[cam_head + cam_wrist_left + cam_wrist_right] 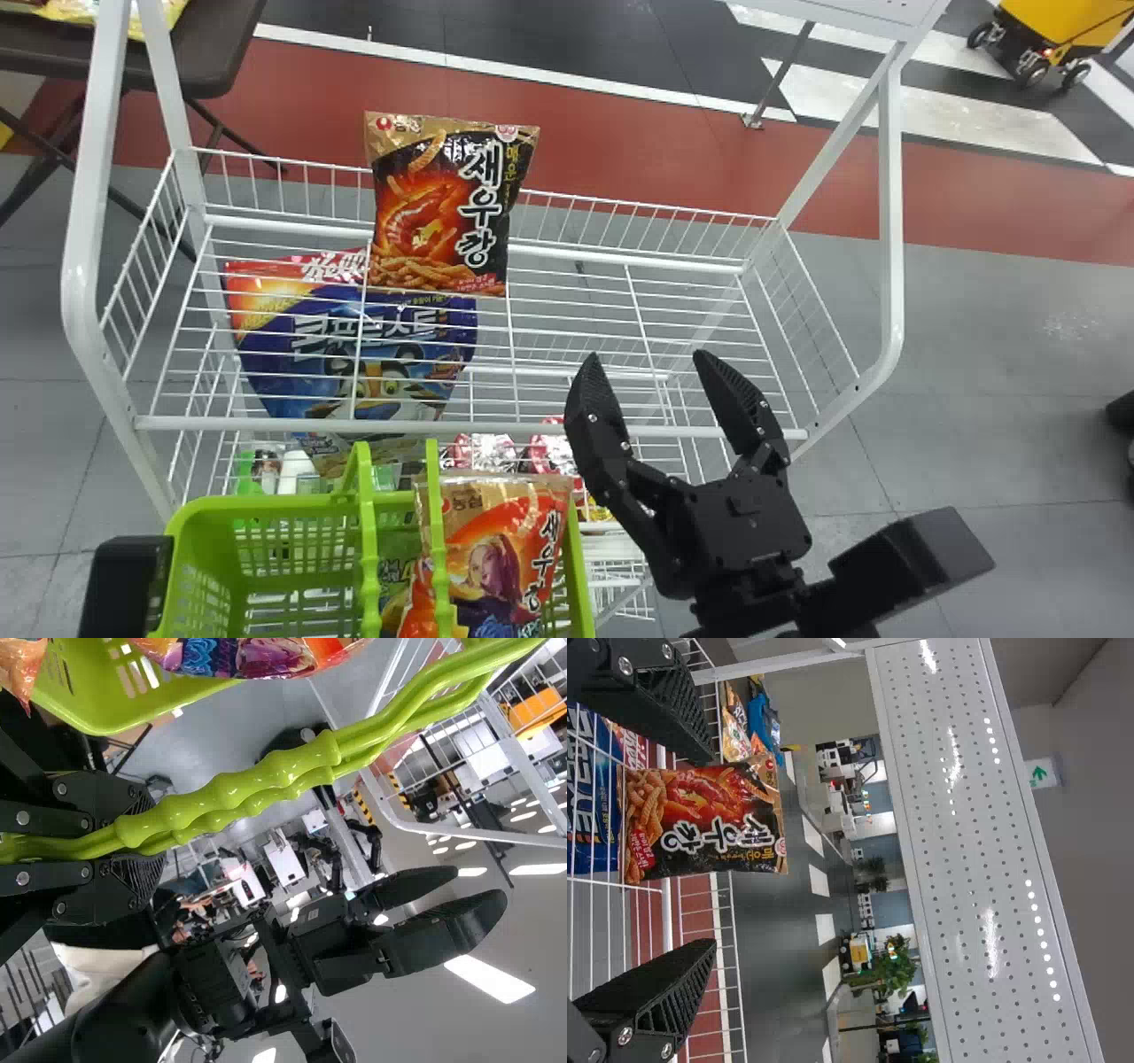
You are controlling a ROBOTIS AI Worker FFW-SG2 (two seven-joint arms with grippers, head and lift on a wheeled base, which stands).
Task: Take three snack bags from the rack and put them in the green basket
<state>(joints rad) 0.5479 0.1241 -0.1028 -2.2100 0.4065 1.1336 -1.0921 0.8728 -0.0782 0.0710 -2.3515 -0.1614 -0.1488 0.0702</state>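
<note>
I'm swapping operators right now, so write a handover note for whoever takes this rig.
Left gripper: shut on the basket handles.
Right gripper: open and empty, at the front of the rack.
Done: the orange-red snack bag is in the green basket, beside what looks like a second, dark green bag.
Left: probably one more. The black-and-red snack bag leans against the wire shelf's back rail and seems the likely pick.

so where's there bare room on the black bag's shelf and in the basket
On the wire shelf, right of the black snack bag to the side wall. In the green basket, left of the handles; from there rightward, snack bags crowd it.
</note>
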